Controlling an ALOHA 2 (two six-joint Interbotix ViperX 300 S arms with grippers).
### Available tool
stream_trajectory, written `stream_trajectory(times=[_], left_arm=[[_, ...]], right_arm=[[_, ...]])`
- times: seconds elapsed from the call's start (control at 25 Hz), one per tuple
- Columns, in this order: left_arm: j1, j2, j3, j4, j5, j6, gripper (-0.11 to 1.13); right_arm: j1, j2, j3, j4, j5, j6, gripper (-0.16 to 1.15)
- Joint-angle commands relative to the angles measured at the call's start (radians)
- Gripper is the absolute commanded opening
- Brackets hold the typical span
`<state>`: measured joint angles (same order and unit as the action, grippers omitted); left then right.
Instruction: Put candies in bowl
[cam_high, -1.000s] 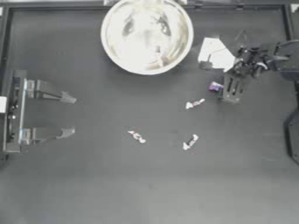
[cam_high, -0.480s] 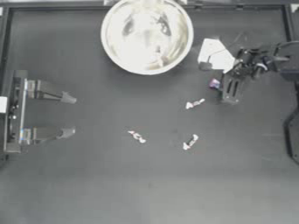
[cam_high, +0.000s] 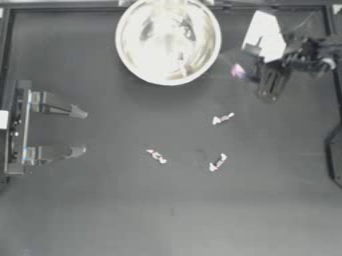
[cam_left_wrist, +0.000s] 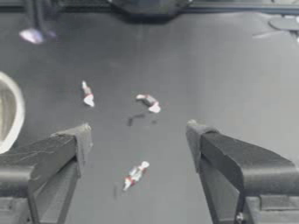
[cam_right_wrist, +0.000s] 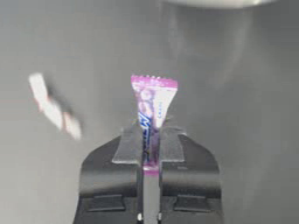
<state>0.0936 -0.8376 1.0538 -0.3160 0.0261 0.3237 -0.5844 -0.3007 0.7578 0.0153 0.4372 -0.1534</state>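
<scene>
We see bare table (cam_high: 167, 210) across the whole near half, open to either arm. Three white candies (cam_high: 222, 118) (cam_high: 156, 156) (cam_high: 218, 162) lie scattered mid-table, well apart, with room between them. The bowl (cam_high: 167, 40) fills the far middle. Between its rim and the right gripper (cam_high: 248, 75), pinched onto the pink candy (cam_right_wrist: 152, 103), only a narrow gap remains. The left gripper (cam_high: 81, 132) stands at the left edge, jaws spread.

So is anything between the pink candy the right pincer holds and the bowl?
Nothing visible. The right pincer is shut on the pink candy, just right of the bowl, with only bare table between them.
</scene>
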Motion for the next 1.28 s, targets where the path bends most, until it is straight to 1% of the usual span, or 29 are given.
stream_trajectory(times=[0.04, 0.16, 0.28, 0.44, 0.64, 0.84, 0.96, 1.08, 1.12, 1.16, 1.2, 1.24, 1.28], left_arm=[[0.002, 0.012, -0.008, -0.002, -0.008, -0.002, 0.97], [0.002, 0.012, -0.008, -0.002, -0.008, -0.002, 0.97], [0.002, 0.012, -0.008, -0.002, -0.008, -0.002, 0.97], [0.002, 0.012, -0.008, -0.002, -0.008, -0.002, 0.97], [0.002, 0.012, -0.006, -0.002, -0.008, -0.002, 0.97], [0.003, 0.014, -0.006, -0.002, -0.008, -0.002, 0.97], [0.003, 0.017, -0.006, -0.002, -0.008, -0.002, 0.97], [0.003, 0.026, -0.008, -0.002, -0.008, -0.003, 0.97], [0.003, 0.029, -0.008, -0.002, -0.008, -0.002, 0.97], [0.003, 0.035, -0.008, -0.002, -0.009, -0.002, 0.97], [0.003, 0.040, -0.009, -0.002, -0.008, -0.002, 0.97], [0.003, 0.044, -0.011, -0.003, -0.008, -0.002, 0.97], [0.003, 0.048, -0.011, -0.002, -0.008, -0.002, 0.97]], right_arm=[[0.002, -0.023, -0.067, -0.003, -0.072, -0.002, 0.21], [0.000, 0.006, -0.100, -0.012, -0.138, -0.006, 0.21], [0.000, 0.063, -0.150, -0.017, -0.176, -0.008, 0.21], [-0.008, 0.178, -0.238, -0.035, -0.241, -0.008, 0.21], [-0.017, 0.319, -0.345, -0.054, -0.265, -0.008, 0.21], [-0.026, 0.437, -0.431, -0.057, -0.279, -0.008, 0.21], [-0.028, 0.485, -0.465, -0.069, -0.279, -0.006, 0.21], [-0.028, 0.506, -0.482, -0.078, -0.279, -0.006, 0.24], [-0.028, 0.508, -0.485, -0.084, -0.276, -0.006, 0.28], [-0.028, 0.508, -0.485, -0.092, -0.276, -0.005, 0.33], [-0.028, 0.508, -0.485, -0.098, -0.273, -0.005, 0.42], [-0.028, 0.508, -0.485, -0.101, -0.270, -0.006, 0.54], [-0.028, 0.508, -0.483, -0.104, -0.268, -0.006, 0.69]])
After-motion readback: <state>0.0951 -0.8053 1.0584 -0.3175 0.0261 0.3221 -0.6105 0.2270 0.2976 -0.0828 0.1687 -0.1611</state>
